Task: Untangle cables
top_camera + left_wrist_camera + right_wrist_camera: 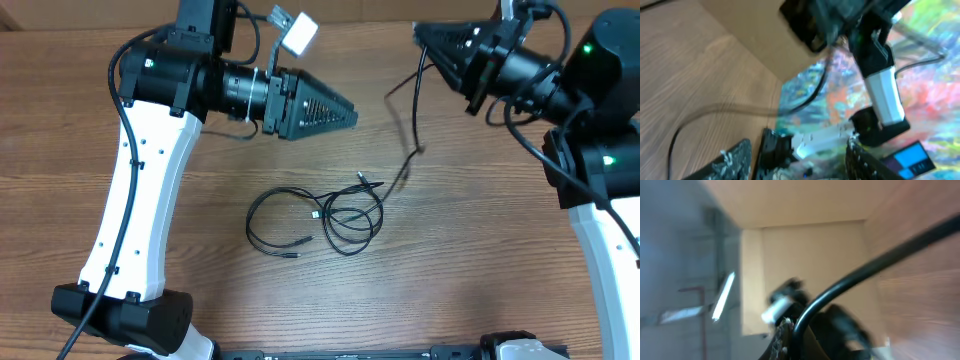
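Loosely, cables point(340, 212) coiled, trailing from right gripper point(425, 40)

no readable text or labels, blue panel point(912, 157) too blurred to read

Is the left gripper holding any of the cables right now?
No: the left gripper hangs empty, away from the looped cables, and only the right gripper pinches a strand.

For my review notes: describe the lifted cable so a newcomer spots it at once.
Look to the right gripper at the overhead view's upper right. One thin black cable runs from its shut jaws down toward the table's middle. Unlike the looped cables lying flat there, it is stretched out in a long line.
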